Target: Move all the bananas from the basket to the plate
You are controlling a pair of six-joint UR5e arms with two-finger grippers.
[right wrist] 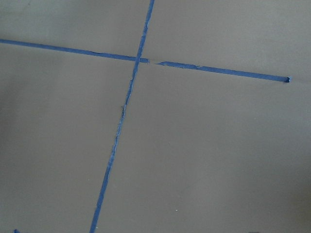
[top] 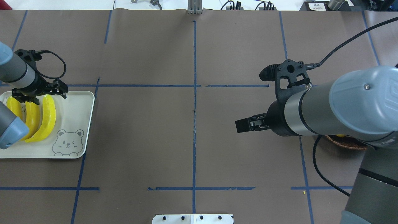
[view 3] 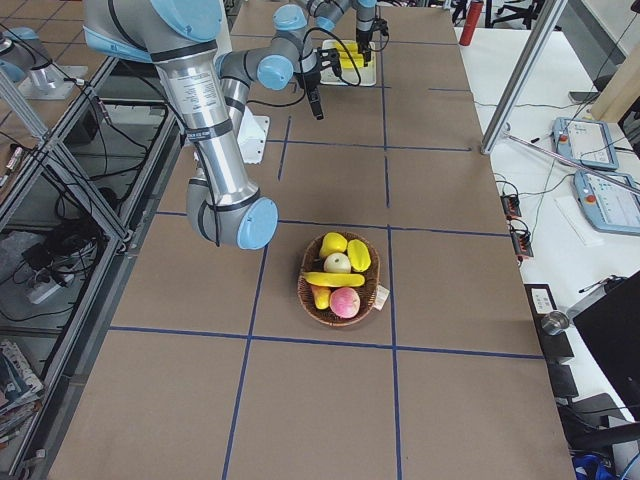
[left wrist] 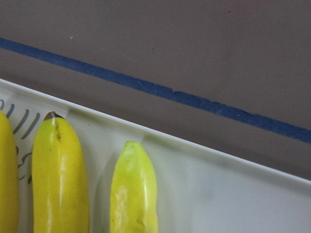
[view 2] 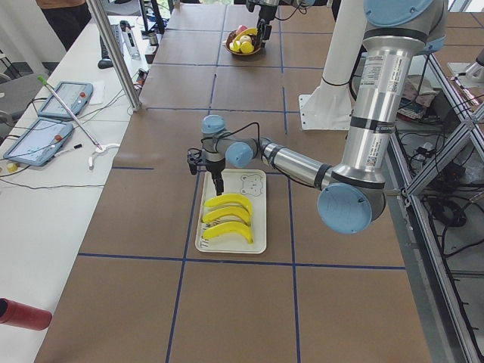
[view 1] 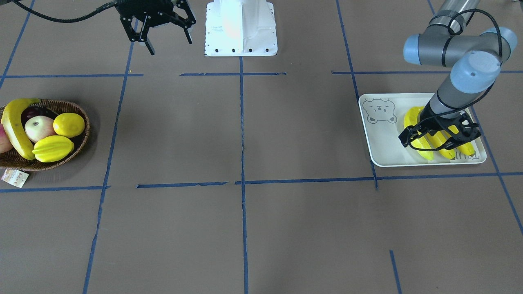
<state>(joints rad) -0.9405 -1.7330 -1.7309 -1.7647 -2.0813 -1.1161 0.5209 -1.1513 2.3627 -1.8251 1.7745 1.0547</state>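
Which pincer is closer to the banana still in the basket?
The right pincer. It hangs over the table on the same side as the basket and its banana; the left pincer is far across, over the plate.

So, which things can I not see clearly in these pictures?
- Overhead: the right arm covers the basket except a rim sliver.
- Front-facing: the left gripper hides its own fingertips, so open or shut is unclear.
- Front-facing: the picture's edge cuts off the red fruit in the basket.
- Front-facing: the paper tag print is too small to read.

Four bananas (top: 46,119); one lemon (view 1: 68,124); one starfruit (view 1: 53,148); two apples (view 1: 39,128); one basket (view 1: 83,143); one plate (view 1: 384,143).
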